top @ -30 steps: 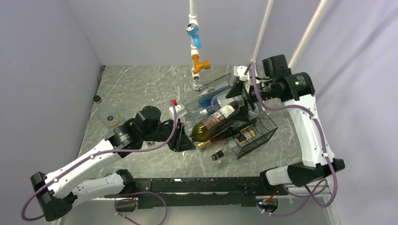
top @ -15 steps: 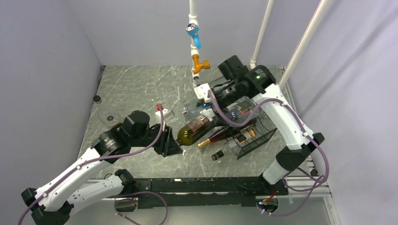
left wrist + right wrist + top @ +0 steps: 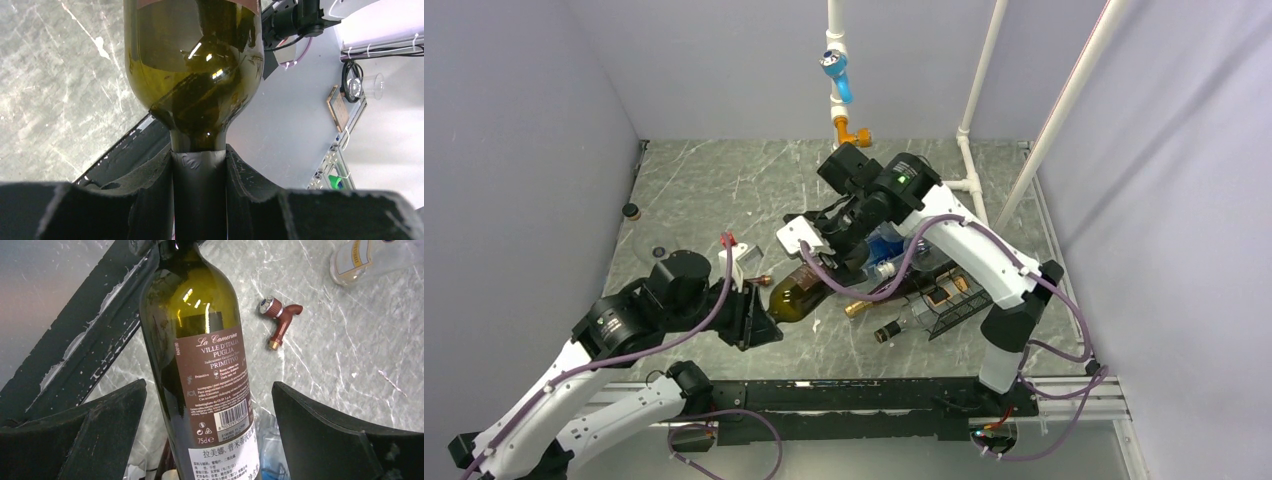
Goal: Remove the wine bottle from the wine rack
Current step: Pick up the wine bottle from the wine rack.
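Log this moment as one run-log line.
left tool: shut on wine bottle neck | right tool: open, astride bottle body | wine rack: other bottles inside

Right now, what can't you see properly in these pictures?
Left wrist view: the left gripper covers the wine bottle's top.
Top view: the right arm hides most of the wine rack.
Right wrist view: the bottom edge cuts off the label.
Top view: small round things at far left, too tiny to name.

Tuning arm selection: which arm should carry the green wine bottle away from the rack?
Left. The left gripper is shut on the wine bottle at its neck; the right gripper only straddles its body, jaws open.
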You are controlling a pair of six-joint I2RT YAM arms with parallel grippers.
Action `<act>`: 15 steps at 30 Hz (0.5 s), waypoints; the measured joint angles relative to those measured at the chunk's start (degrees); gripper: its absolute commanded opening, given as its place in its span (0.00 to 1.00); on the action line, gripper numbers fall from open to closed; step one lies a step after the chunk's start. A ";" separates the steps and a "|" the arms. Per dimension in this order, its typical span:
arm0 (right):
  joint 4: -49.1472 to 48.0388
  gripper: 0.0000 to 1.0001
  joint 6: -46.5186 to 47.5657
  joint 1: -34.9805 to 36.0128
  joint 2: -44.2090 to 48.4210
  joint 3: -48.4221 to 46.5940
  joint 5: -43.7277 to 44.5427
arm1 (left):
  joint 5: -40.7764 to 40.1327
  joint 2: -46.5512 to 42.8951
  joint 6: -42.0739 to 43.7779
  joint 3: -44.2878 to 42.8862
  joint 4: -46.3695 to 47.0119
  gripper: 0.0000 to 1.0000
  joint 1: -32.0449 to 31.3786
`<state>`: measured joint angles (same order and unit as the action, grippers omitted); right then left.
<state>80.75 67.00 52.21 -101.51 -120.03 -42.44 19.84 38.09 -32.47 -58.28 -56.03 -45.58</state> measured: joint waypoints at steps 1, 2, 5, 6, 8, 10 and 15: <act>-0.20 1.00 0.02 0.24 -0.48 0.00 0.00 | -0.20 -0.15 -0.15 -0.22 -0.66 0.00 0.00; -0.46 1.00 0.04 0.37 -0.81 0.02 0.00 | -0.31 -0.31 -0.26 -0.37 -1.36 0.00 0.00; -1.88 1.00 0.07 1.09 -1.49 0.96 0.17 | -0.33 -0.37 -1.16 -0.46 -3.28 0.00 0.02; -2.32 1.00 0.07 1.31 -1.55 1.49 0.28 | -0.31 -0.33 -1.40 -0.46 -3.61 0.00 0.02; -3.37 1.00 0.11 2.05 -1.66 2.93 0.55 | -0.31 0.00 -2.08 -0.48 -4.68 0.00 0.02; -4.44 0.99 0.20 2.86 -1.77 4.48 0.61 | -0.31 0.28 -2.82 -0.46 -5.29 0.00 0.22; -7.04 0.97 0.33 4.02 -2.51 7.17 1.07 | -0.22 0.37 -3.65 0.17 -5.42 0.00 1.66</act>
<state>73.71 67.33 56.23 -104.03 -112.86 -41.36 19.62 38.46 -36.12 -58.11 -61.45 -43.92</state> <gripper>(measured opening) 0.980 0.376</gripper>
